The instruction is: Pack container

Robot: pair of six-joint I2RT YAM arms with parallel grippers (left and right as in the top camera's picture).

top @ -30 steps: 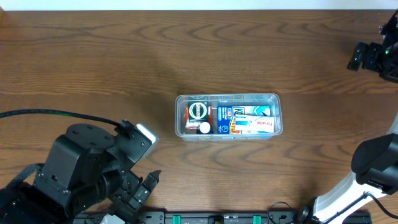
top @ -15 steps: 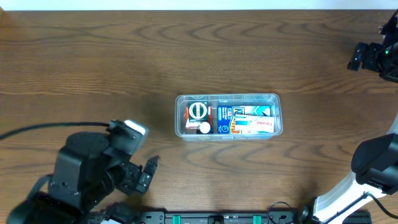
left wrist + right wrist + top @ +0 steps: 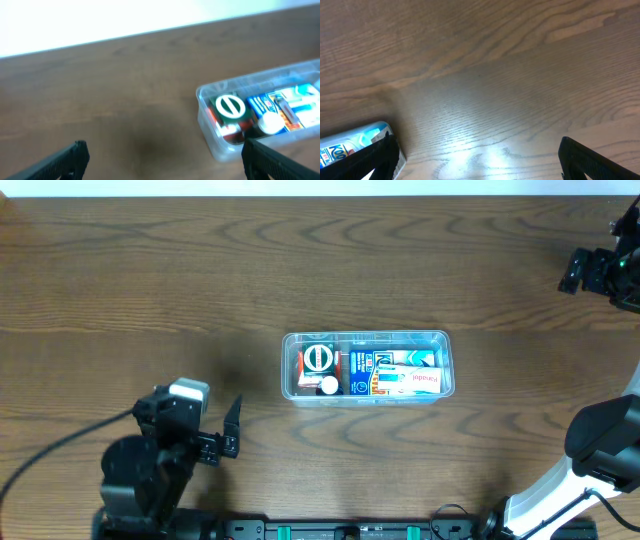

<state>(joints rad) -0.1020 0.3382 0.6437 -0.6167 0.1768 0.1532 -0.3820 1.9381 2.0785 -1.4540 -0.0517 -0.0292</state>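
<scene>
The clear container (image 3: 365,335) sits mid-table, holding a red box with a green and white round top (image 3: 318,360), a small white cap (image 3: 328,386) and blue and white boxes (image 3: 395,372). My left gripper (image 3: 231,430) is open and empty, raised at the front left, about a hand's width from the container's left end. In the left wrist view the gripper (image 3: 162,165) is spread wide over bare wood, with the container (image 3: 209,136) at the right. My right gripper (image 3: 485,160) is open and empty over bare wood; a container corner (image 3: 350,141) shows at lower left.
The right arm's body (image 3: 605,435) is folded at the front right edge, its jaws visible in the overhead view. The right gripper (image 3: 600,272) sits at the far right back. The wooden table (image 3: 150,280) has a white edge at the back.
My left arm has moved forward from the front edge and turned. Its open gripper now sits lower and points toward the container. The container and right arm have not moved.
</scene>
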